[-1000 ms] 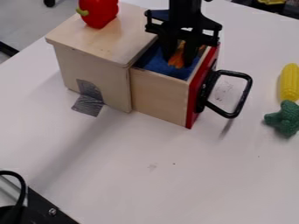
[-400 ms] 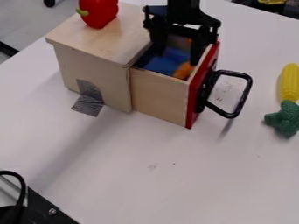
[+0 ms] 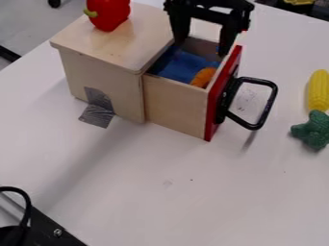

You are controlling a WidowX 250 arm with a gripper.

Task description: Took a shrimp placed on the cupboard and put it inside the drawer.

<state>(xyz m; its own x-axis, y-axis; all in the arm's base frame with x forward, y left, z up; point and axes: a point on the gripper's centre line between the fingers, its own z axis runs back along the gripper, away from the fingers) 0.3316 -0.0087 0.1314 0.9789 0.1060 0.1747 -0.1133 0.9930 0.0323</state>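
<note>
1. In the camera view, the white bench [image 3: 160,192] carries the cupboard [image 3: 103,86], its drawer [image 3: 177,105] pulled out.
2. The orange shrimp [image 3: 204,77] lies inside, on blue cloth [image 3: 183,65], near the red front panel [image 3: 223,96].
3. A sideways swing could catch the drawer's wall, because the fingertips hang so near its rim; the panel-side fingertip might nudge the panel and shift the drawer.
4. Shutting too soon could pinch the fingers [image 3: 228,36] against the cupboard.
5. The 2 fingers are spread wide, gripping nothing; whether either touches wood, I cannot tell.
</note>
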